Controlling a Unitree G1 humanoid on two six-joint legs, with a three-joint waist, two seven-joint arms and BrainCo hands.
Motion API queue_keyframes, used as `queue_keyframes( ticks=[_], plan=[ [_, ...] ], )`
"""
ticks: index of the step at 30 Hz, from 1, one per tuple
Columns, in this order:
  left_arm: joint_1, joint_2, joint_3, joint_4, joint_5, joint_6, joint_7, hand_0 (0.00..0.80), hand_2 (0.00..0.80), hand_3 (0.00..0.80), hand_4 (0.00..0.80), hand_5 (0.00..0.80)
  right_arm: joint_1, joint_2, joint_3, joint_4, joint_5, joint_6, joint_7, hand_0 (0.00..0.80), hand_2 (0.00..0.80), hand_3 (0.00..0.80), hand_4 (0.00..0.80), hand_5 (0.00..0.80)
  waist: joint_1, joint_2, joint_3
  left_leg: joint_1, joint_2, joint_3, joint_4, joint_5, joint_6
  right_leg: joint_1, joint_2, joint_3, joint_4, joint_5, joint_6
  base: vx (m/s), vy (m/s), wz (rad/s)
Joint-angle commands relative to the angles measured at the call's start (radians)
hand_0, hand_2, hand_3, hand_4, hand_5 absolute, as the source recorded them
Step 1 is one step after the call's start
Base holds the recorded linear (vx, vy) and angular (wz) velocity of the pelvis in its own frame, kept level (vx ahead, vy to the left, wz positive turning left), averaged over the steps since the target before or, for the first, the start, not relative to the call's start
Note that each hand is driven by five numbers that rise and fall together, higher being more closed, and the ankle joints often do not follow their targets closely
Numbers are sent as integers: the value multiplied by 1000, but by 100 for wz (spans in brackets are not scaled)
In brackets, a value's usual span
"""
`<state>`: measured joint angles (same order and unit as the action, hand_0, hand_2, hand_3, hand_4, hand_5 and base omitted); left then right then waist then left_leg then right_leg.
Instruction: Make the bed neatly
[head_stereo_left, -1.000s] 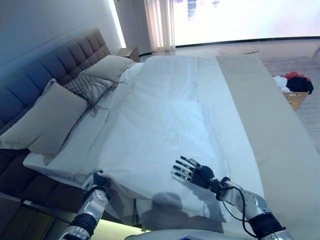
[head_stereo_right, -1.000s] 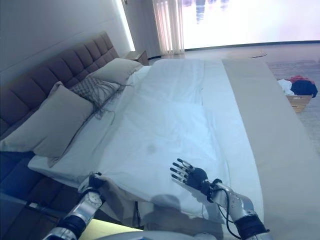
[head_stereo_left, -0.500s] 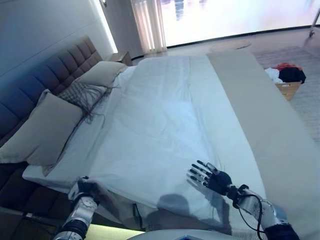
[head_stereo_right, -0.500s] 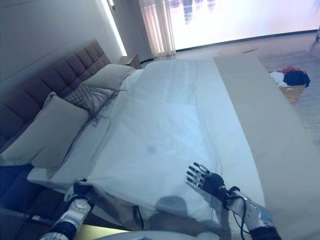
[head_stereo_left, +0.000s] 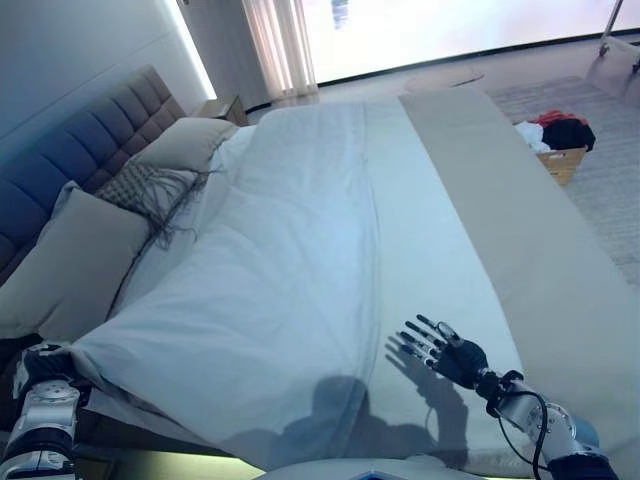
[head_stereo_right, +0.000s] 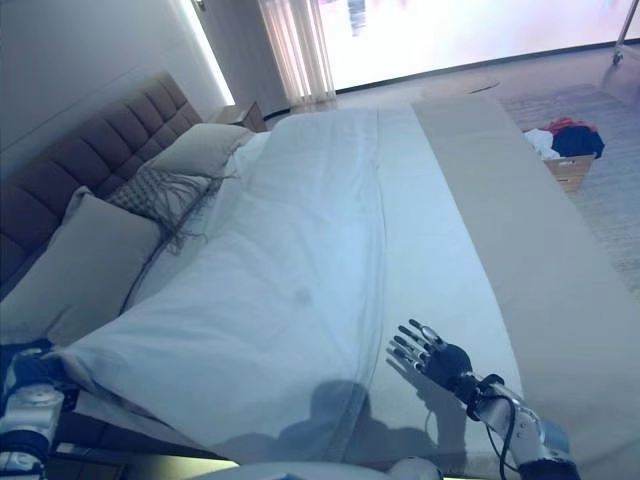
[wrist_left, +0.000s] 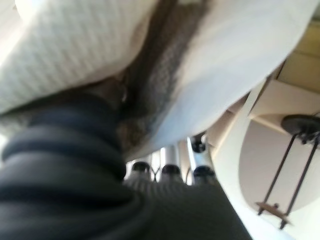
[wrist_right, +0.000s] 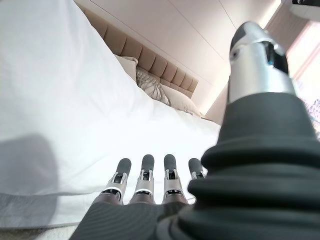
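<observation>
A: What is the left robot hand (head_stereo_left: 40, 365) doing?

B: It sits at the near left corner of the bed (head_stereo_left: 560, 300), with its fingers curled round the corner of the white duvet (head_stereo_left: 290, 260). In its wrist view the cloth bunches right against the dark cover.

A: And the right robot hand (head_stereo_left: 452, 352)?

B: Its fingers are straight and spread apart, holding nothing. It hovers over the near right part of the white cover, close to the bed's near edge.

A: Where does the duvet lie?

B: It runs along the middle of the bed, from the gripped corner up toward the far end. Its left edge reaches the pillows. A beige strip of bedding (head_stereo_left: 480, 170) lies along the right side.

A: What is by the headboard (head_stereo_left: 90, 140)?

B: A large beige pillow (head_stereo_left: 60, 265) at the near left, a patterned cushion with fringe (head_stereo_left: 150, 188) beside it, and another pillow (head_stereo_left: 185, 140) further along.

A: Anything off the bed?

B: A basket of clothes (head_stereo_left: 553, 140) stands on the floor past the right edge.
</observation>
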<state>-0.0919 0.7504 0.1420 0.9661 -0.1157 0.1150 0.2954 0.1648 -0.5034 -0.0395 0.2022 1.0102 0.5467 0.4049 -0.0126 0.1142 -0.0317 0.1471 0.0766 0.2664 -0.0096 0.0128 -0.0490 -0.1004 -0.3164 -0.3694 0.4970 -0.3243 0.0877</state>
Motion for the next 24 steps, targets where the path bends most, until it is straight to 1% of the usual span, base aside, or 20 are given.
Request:
queue_keyframes(
  ticks=[1, 6, 7, 9, 10, 13, 15, 19, 22, 23, 24],
  plan=[
    [5, 249, 247, 36, -42, 1, 70, 800, 800, 800, 800, 800, -7, 78, -51, -17, 76, -58, 11, 0, 0, 0, 0, 0, 39, -50, -3, -51, -46, -24, -21, 25, -3, 146, -91, -18, -429, 474, 145, 0, 0, 0],
    [12, 224, 248, 23, -64, -8, 63, 800, 800, 800, 800, 800, -8, 90, -47, -13, 76, -77, 9, 0, 0, 0, 0, 0, 47, -56, 4, -56, -46, -31, -16, 17, 1, 141, -84, -18, -424, 464, 142, 4, -24, 3],
    [17, 221, 252, 26, -88, -24, 54, 800, 800, 800, 800, 800, -8, 92, -43, -10, 74, -85, 14, 0, 0, 0, 0, 0, 49, -57, 3, -45, -45, -46, -19, -2, -5, 147, -77, -2, -422, 444, 154, 50, -66, 6],
    [25, 202, 258, 26, -93, -50, 34, 800, 800, 800, 800, 800, -6, 100, -30, -4, 78, -102, 16, 0, 0, 0, 0, 0, 53, -62, 6, -48, -42, -45, -12, -7, -4, 145, -71, -1, -423, 439, 152, 19, -68, 5],
    [31, 185, 251, 22, -70, -55, 33, 800, 800, 800, 800, 800, -6, 105, -29, -2, 76, -105, 16, 0, 0, 0, 0, 0, 54, -64, 7, -50, -40, -44, -10, -8, -4, 145, -68, -2, -423, 436, 151, -8, -42, 4],
    [56, 122, 215, 4, -45, -65, 77, 800, 800, 800, 800, 800, -7, 110, -40, 4, 65, -100, 28, 0, 0, 0, 0, 0, 58, -68, 11, -51, -36, -44, -11, -9, -3, 146, -60, -3, -426, 432, 149, 0, 0, 0],
    [76, 109, 202, 7, 26, -97, 102, 800, 800, 800, 800, 800, -8, 107, -38, 10, 59, -109, 38, 0, 0, 0, 0, 0, 61, -70, 14, -54, -33, -44, -6, -12, -3, 144, -53, 0, -428, 426, 145, 0, 0, 0],
    [112, 85, 164, -24, 147, -92, 113, 800, 800, 800, 800, 800, -8, 106, -43, 7, 51, -112, 31, 0, 0, 0, 0, 0, 68, -73, 22, -59, -26, -39, 5, -17, -4, 142, -43, -1, -431, 414, 139, 0, 0, 0],
    [122, 84, 130, -28, 270, -69, 126, 800, 800, 800, 800, 800, -9, 103, -51, 12, 42, -108, 24, 0, 0, 0, 0, 0, 70, -73, 25, -63, -24, -36, 11, -21, -3, 141, -42, -1, -429, 412, 136, 17, 39, -1],
    [132, 89, 113, -41, 347, -40, 120, 800, 800, 800, 800, 800, -8, 102, -53, 16, 40, -109, 24, 0, 0, 0, 0, 0, 72, -73, 28, -63, -23, -36, 12, -21, -2, 139, -41, 0, -427, 410, 134, 19, 46, -4],
    [138, 92, 105, -52, 368, -25, 119, 800, 800, 800, 800, 800, -9, 101, -56, 20, 36, -109, 26, 0, 0, 0, 0, 0, 74, -72, 29, -64, -23, -36, 13, -21, -3, 139, -41, 0, -426, 409, 134, 29, 84, -4]
  ],
)
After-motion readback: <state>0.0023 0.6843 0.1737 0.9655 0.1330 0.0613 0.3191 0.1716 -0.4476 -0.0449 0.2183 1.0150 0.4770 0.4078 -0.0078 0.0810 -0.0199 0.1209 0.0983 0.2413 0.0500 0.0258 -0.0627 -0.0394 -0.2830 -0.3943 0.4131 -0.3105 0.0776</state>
